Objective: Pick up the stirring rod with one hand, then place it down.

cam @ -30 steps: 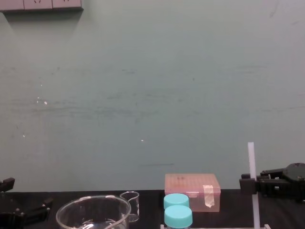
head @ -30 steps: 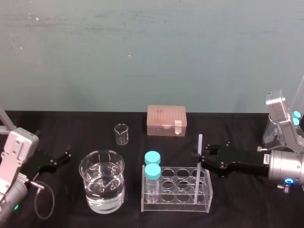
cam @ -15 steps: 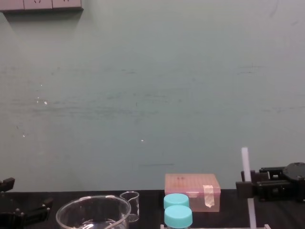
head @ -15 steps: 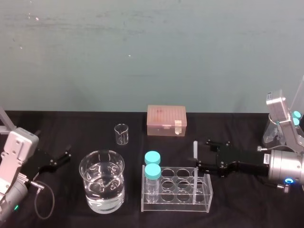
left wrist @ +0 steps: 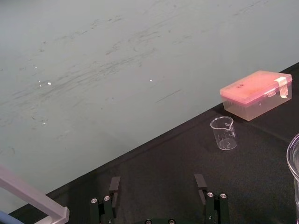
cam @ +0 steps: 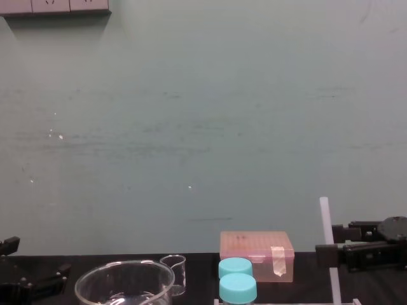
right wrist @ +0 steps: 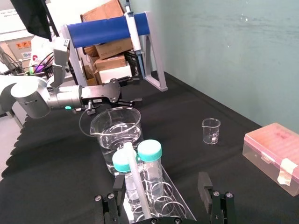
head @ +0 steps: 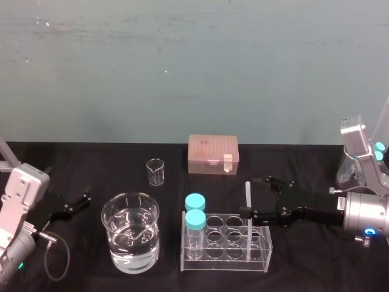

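The long, thin white stirring rod [head: 247, 193] stands in the clear plastic rack [head: 228, 260] on the black table [head: 304, 258], between the wide-spread fingers of the right black gripper [head: 254, 196] and just beside one finger, which could snag and tip the rod on a sideways retreat; the left gripper [head: 76, 204] idles open.

Right claw [head: 248, 196] agape, left claw [head: 84, 198] idle.
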`<state>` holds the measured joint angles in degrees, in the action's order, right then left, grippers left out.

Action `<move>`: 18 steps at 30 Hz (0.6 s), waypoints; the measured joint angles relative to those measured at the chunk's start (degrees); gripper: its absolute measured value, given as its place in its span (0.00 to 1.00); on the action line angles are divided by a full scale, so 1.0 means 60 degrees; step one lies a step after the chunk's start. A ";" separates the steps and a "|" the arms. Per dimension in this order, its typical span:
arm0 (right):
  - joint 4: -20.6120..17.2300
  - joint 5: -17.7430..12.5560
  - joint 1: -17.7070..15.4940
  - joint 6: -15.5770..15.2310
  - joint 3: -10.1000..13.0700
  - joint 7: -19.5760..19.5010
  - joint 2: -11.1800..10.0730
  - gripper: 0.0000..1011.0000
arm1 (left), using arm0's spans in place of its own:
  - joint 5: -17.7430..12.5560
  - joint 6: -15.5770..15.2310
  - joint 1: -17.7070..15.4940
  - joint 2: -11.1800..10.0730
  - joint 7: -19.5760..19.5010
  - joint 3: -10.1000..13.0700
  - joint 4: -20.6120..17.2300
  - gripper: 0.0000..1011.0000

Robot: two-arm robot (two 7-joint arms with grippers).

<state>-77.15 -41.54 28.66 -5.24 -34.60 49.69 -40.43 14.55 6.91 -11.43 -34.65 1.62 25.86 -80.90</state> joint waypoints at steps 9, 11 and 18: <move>-0.0381 -0.0869 0.0048 0.0355 0.0473 0.0653 0.0101 0.99 | 0.0000 0.0000 0.0000 0.0000 0.0000 0.0000 0.0000 0.99; -0.0526 -0.1065 0.0092 0.0386 0.0576 0.0708 0.0121 0.99 | 0.0001 0.0000 0.0000 0.0000 0.0000 0.0000 0.0000 0.99; -0.1330 -0.2012 0.0341 0.0443 0.1246 0.0040 0.0366 0.99 | 0.0000 0.0000 0.0000 0.0000 0.0001 0.0000 0.0000 0.99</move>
<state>-85.13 -53.61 30.71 -2.58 -27.12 49.93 -38.23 14.55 6.91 -11.43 -34.65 1.62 25.86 -80.90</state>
